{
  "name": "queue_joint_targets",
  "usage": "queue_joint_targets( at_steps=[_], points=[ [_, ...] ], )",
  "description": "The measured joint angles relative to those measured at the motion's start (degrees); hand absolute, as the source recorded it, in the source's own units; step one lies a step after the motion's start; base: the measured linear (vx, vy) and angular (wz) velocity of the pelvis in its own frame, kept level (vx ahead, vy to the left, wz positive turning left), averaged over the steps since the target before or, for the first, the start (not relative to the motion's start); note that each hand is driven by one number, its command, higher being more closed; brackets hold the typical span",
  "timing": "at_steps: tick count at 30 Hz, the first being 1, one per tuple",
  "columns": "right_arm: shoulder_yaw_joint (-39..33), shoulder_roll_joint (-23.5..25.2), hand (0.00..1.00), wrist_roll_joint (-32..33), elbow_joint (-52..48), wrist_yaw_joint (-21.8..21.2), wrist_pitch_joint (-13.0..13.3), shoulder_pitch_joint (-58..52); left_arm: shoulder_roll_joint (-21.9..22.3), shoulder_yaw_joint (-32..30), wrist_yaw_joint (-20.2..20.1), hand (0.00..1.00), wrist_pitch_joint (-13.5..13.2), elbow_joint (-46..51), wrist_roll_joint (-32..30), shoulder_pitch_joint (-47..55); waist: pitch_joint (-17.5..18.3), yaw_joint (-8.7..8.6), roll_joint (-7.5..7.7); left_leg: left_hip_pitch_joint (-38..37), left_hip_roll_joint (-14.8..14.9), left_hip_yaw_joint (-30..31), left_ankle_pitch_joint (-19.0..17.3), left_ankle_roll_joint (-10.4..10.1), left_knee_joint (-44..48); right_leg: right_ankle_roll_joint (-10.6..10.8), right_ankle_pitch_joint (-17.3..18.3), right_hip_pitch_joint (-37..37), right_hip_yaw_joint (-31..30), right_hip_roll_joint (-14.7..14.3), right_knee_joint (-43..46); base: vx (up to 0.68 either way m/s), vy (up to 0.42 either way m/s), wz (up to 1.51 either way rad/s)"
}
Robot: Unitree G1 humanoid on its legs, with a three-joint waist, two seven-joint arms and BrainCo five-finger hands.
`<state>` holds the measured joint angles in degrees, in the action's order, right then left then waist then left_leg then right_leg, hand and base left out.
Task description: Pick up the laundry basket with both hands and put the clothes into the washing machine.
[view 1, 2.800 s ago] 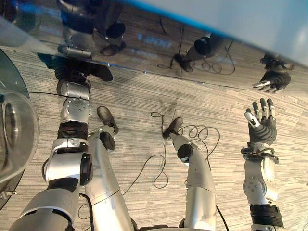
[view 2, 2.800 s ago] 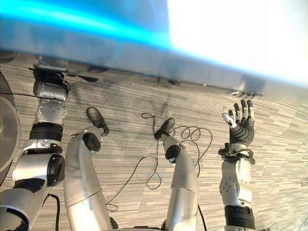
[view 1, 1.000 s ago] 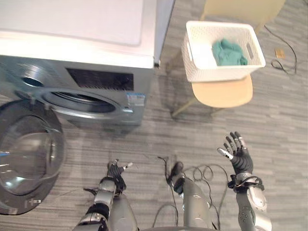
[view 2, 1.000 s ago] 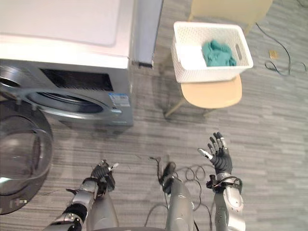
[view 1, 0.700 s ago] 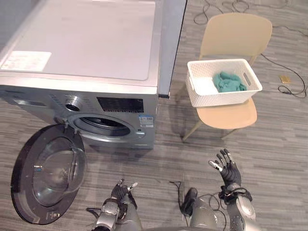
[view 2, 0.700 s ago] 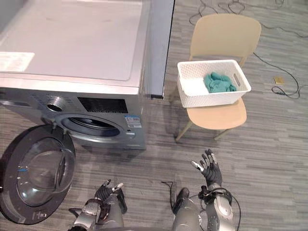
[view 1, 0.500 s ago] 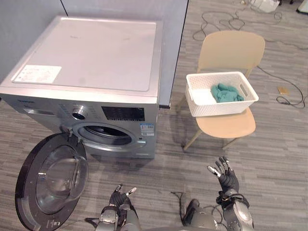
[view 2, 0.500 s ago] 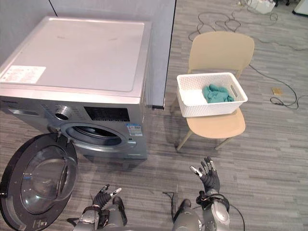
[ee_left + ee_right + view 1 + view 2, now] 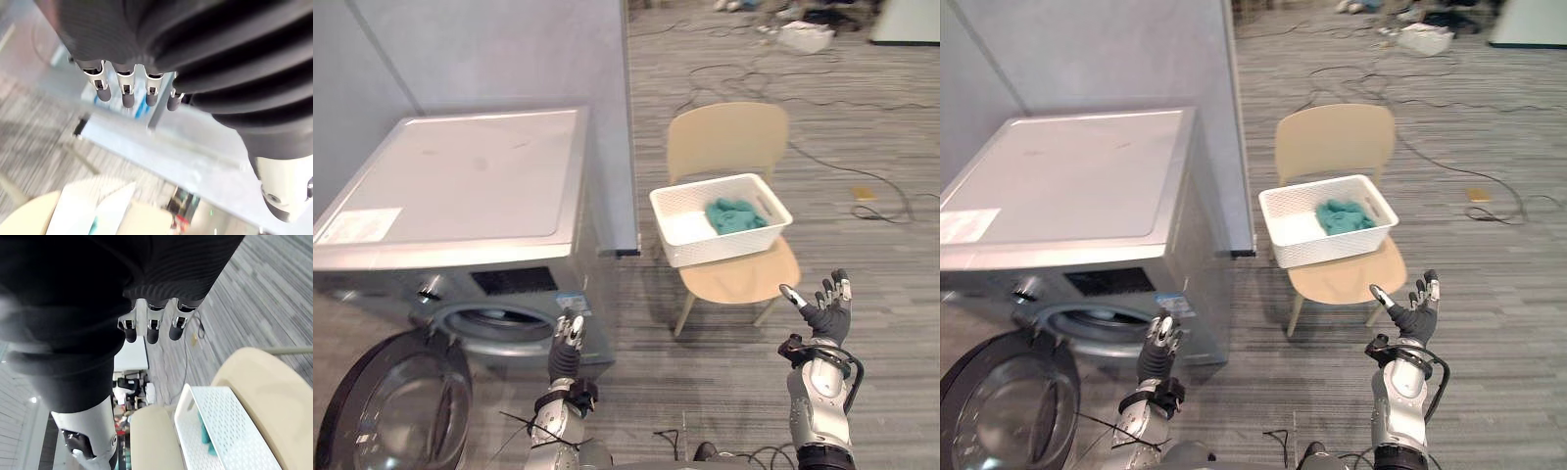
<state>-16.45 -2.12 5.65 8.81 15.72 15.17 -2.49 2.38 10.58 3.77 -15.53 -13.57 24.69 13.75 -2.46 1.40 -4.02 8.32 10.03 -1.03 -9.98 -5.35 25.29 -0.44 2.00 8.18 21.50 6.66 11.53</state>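
Looking down, I think my job is at its very start: reaching for the laundry basket (image 9: pixel 710 245). It is white and sits on the seat of a tan chair (image 9: pixel 726 142), with the seat's front edge showing bare. The green clothes (image 9: pixel 734 214) lie inside it, near its right end.

My left hand (image 9: pixel 566 351) is up in front of the washing machine (image 9: pixel 460 186), fingers straight and holding nothing. My right hand (image 9: pixel 824 311) is up near the chair's front right corner, fingers spread wide, empty too. Both hands are well apart from the basket.

The machine's round door (image 9: pixel 401 411) hangs open, low on the left, so the hole (image 9: pixel 499 321) is ready.

Next, I think I must step closer to the chair, put one hand at each short end of the basket, and curl my fingers on the rim before I lift. My left hand looks to have the longer way to go.
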Motion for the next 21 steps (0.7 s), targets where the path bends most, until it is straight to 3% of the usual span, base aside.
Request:
queue_joint_targets(
  at_steps=[3, 4, 6, 9, 11, 12, 13, 14, 15, 16, 17, 18, 19, 21],
  points=[
    [2.9, 1.3, 0.00, -6.9, -6.9, 1.3, -0.5, -0.3, -1.2, 2.6, -1.3, 0.00, 0.4, -0.1, -0.2, -1.6, -0.5, -0.77, 0.61, -2.5, 0.3, -3.7, -0.7, -0.8, -3.5, 0.0, -1.3, 2.6, -4.3, -0.6, 0.2, -0.05, 0.059, -0.89],
    [4.8, 1.4, 0.00, -11.0, -8.5, 1.9, -0.6, 0.7, -2.2, 3.1, -2.4, 0.00, 0.7, -0.1, -0.7, -2.9, -1.1, -0.60, 1.51, -3.5, 1.1, -6.3, -1.4, -1.1, -3.7, 0.0, -1.4, 4.1, -6.9, -0.7, 1.9, -0.08, 0.067, -0.85],
    [6.6, 1.6, 0.00, -13.8, -9.9, 1.9, -0.9, 1.0, -2.7, 3.3, -2.8, 0.00, 1.4, -0.6, -0.9, -4.0, -1.2, -0.90, 1.31, -4.9, 2.0, -7.9, -3.1, -1.0, -4.9, 0.1, -1.1, 4.8, -6.0, -0.7, 2.9, -0.09, 0.058, -0.40],
    [7.6, 1.6, 0.00, -18.8, -10.8, 0.5, -3.0, 2.1, -4.2, 2.8, -3.8, 0.00, 1.7, -0.6, -1.2, -7.1, -1.9, -2.23, 2.51, -5.2, 1.2, -6.8, -3.5, -1.4, -7.8, -0.3, 1.7, 8.2, -4.4, 1.5, 9.1, -0.12, 0.010, 0.37],
    [8.6, 1.0, 0.00, -20.9, -10.8, -0.5, -3.4, 3.8, -4.5, 1.5, -3.8, 0.00, 1.8, -0.5, -0.6, -6.2, -1.9, -1.81, 2.27, -5.3, 1.6, -6.8, -3.5, -1.4, -7.7, -0.1, 1.8, 8.1, -4.9, 1.0, 9.1, -0.11, -0.072, -0.09],
    [8.6, -0.5, 0.00, -22.4, -10.9, -1.2, -3.9, 5.1, -4.6, 0.6, -3.8, 0.00, 2.0, -0.4, -0.6, -5.7, -1.5, -1.27, 1.13, -5.2, 3.2, -7.1, -3.6, -1.5, -9.4, 1.5, 3.7, 8.5, -4.0, 0.4, 9.6, -0.11, -0.100, -0.11],
    [8.6, -0.9, 0.00, -22.7, -11.1, -1.3, -4.1, 5.3, -4.4, 0.5, -3.8, 0.00, 2.0, -0.4, -0.6, -5.8, -1.5, -1.03, 0.99, -5.2, 3.3, -7.2, -3.7, -1.8, -9.8, 0.9, 4.3, 9.3, -4.0, 0.8, 11.5, -0.13, -0.134, 0.05],
    [8.3, -2.1, 0.00, -24.3, -11.5, -1.6, -4.8, 5.9, -4.6, 0.5, -3.8, 0.00, 2.3, -0.5, -0.6, -5.9, -1.3, -0.59, 2.09, -5.0, 2.7, -7.6, -3.4, -2.3, -10.6, -0.3, 6.9, 11.9, -4.9, 4.7, 20.1, -0.06, -0.105, 0.07],
    [9.0, -3.1, 0.00, -25.0, -10.9, -2.2, -5.6, 6.8, -4.7, 0.2, -3.8, 0.00, 2.6, -0.4, -0.6, -4.5, -0.8, -0.19, 3.02, -5.6, 2.7, -8.3, -3.4, -3.3, -10.7, 3.3, 8.6, 11.3, -4.7, 8.1, 23.2, -0.04, -0.210, 0.02],
    [9.6, -3.1, 0.00, -25.6, -10.3, -2.2, -6.0, 7.8, -4.9, -0.3, -3.7, 0.00, 2.6, -0.4, -0.6, -3.6, -0.5, 0.02, 3.54, -6.0, 2.9, -8.6, -3.5, -3.8, -10.8, 5.2, 9.4, 10.3, -4.5, 9.0, 22.8, 0.06, -0.329, -0.39],
    [11.7, -3.2, 0.00, -26.5, -8.9, -2.4, -6.7, 10.4, -4.9, -1.8, -3.7, 0.00, 2.9, -0.6, -0.6, -2.1, 0.3, 0.98, 4.18, -6.7, 4.9, -9.8, -4.1, -5.6, -10.6, 7.2, 11.5, 9.3, -4.4, 9.2, 21.0, 0.10, -0.467, -0.69],
    [13.7, -3.3, 0.00, -26.7, -7.2, -2.7, -7.0, 13.2, -4.6, -3.2, -3.4, 0.00, 3.1, -0.7, -0.7, -0.8, 0.8, 1.29, 2.76, -6.9, 9.3, -10.7, -3.8, -6.3, -10.2, 6.2, 12.7, 9.4, -3.7, 4.3, 20.1, 0.11, -0.427, -0.70],
    [14.4, -3.4, 0.00, -26.8, -7.1, -3.0, -7.3, 14.2, -4.6, -3.8, -3.4, 0.00, 3.2, -0.7, -0.7, -0.6, 0.9, 1.36, 2.62, -6.4, 10.6, -10.2, -3.0, -5.8, -9.5, 5.6, 13.7, 9.5, -3.5, 2.3, 19.4, 0.12, -0.406, -0.56],
    [15.7, -3.4, 0.00, -28.3, -6.5, -3.5, -8.3, 16.6, -3.6, -6.1, -3.0, 0.00, 4.0, -0.7, -0.5, 0.0, 1.2, 1.73, 3.81, 0.2, 14.3, -8.8, 0.7, 2.1, -0.1, 2.9, 14.4, 9.7, -2.8, -1.2, 18.0, 0.14, -0.385, -0.23]
  ],
)
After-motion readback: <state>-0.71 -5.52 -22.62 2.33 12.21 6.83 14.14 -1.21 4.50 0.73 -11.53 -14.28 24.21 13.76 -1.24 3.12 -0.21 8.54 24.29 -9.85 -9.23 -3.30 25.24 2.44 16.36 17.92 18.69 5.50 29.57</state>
